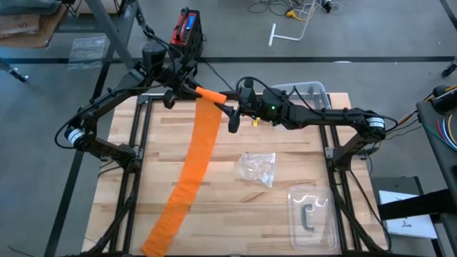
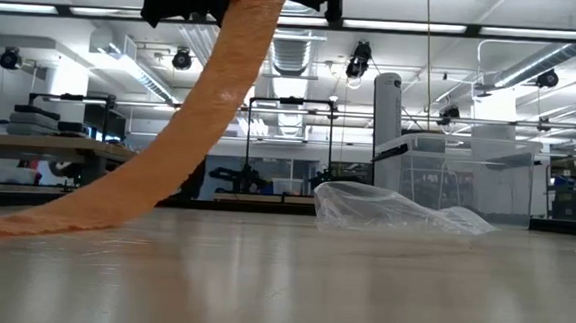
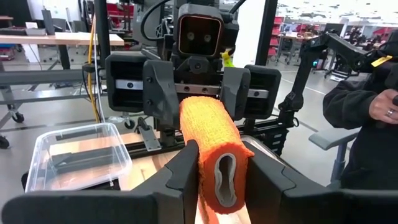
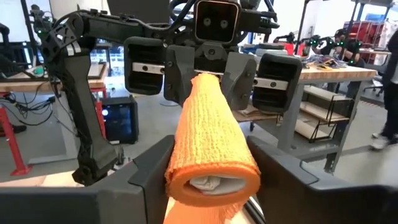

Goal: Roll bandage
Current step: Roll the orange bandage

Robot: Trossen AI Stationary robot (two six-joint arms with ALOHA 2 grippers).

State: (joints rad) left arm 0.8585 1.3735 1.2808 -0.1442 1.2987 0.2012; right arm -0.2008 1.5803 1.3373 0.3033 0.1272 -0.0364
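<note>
Left gripper [image 3: 221, 169] is up off the table [image 1: 285, 143] at the far centre, clamped on the rolled end of the bandage [image 1: 203, 143]. The left wrist view shows my two fingers [image 3: 180, 174] pressed in on both sides and the roll's core squashed to a narrow slot. Right gripper [image 4: 211, 171] faces it head on from the other side, with the same roll running between the two of us, so each wrist camera looks straight at the other gripper's face. Right is at the roll's other end, and that end looks rounder and less squeezed. Cannot tell whether right is actually biting or just flanking it. The rest of the bandage is unrolled: a flat orange band hangs down from the roll, lands on the table and runs diagonally toward the near left corner, where its tail reaches the near edge. The low view shows the same band sloping from the top of the picture down to the tabletop on the left, slack, not taut. A crumpled clear wrapper [image 1: 258, 168] lies on the table right of the band, well apart from it. A clear plastic bin [image 1: 308, 91] sits at the far right corner, behind my right arm. A clear blister tray [image 1: 323, 227] with a dark C-shaped piece [image 1: 307, 217] in it sits at the near right corner. A person's dark sleeve [image 3: 354, 112] shows beyond the table in the left wrist view.
</note>
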